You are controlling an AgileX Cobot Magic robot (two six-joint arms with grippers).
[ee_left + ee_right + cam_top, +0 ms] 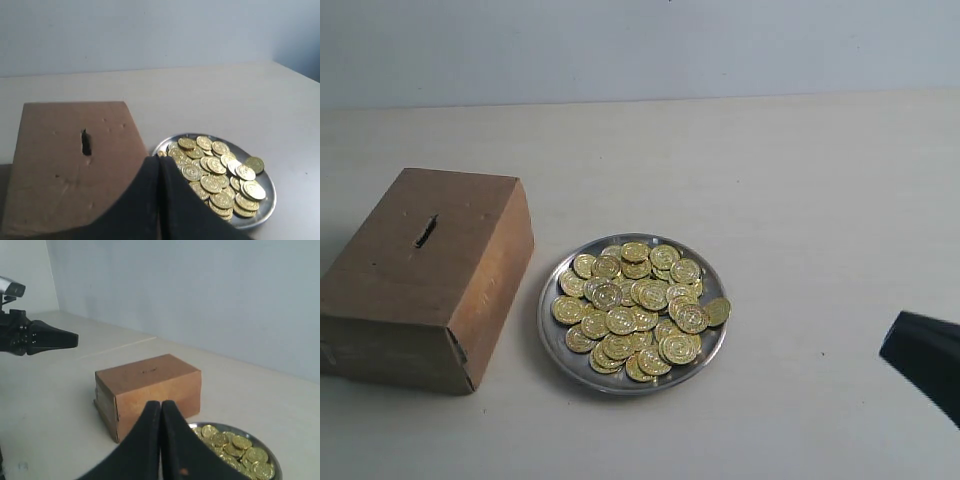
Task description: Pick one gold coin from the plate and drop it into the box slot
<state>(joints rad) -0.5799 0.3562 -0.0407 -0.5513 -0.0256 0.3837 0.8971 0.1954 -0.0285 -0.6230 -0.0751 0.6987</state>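
Note:
The brown box (420, 270) sits at the left of the table, its dark slot (425, 231) in the top face. Right beside it, the round silver plate (546, 322) holds a heap of several gold coins (635, 305). In its wrist view my left gripper (159, 161) is shut and empty, hovering over the seam between the box (65, 170) and the plate (269, 197). My right gripper (161, 405) is also shut and empty, set back from the plate (270, 456) and box (150, 385). Only its black tip (920, 355) shows at the lower right of the exterior view.
The pale table (800, 180) runs back to a plain grey-blue wall. In the right wrist view the left arm's black gripper (74, 339) hangs above the table beyond the box. Nothing else stands on the surface.

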